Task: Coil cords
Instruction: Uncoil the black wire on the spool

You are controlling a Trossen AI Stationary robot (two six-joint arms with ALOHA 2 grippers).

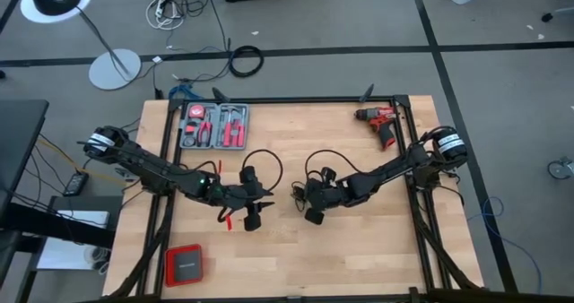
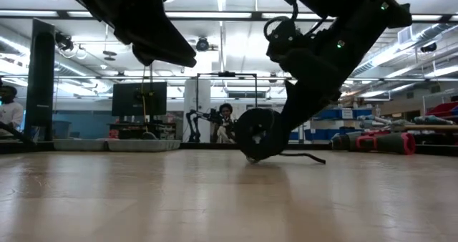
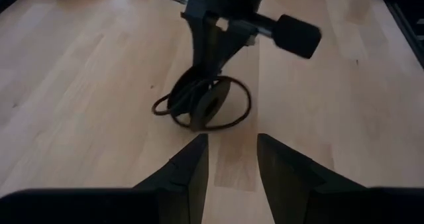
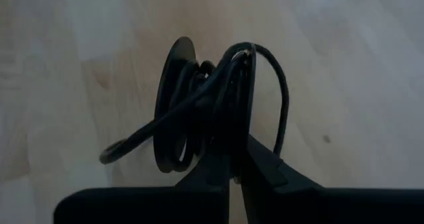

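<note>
Right wrist view shows my right gripper (image 4: 233, 164) pinched tight on the cord (image 4: 212, 111), bunched in loops around a dark disc near the table's middle. I'd keep that pinch low and feed the loose tail round gently. My left gripper (image 3: 232, 161) hovers close by, parted and empty. Red drill (image 1: 381, 124) and tool tray (image 1: 215, 125) sit well clear.

cord (image 4: 199, 111) | thin, black | bunched loops | on table centre

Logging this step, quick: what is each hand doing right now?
Left hand: open, empty.
Right hand: shut on the cord.
</note>
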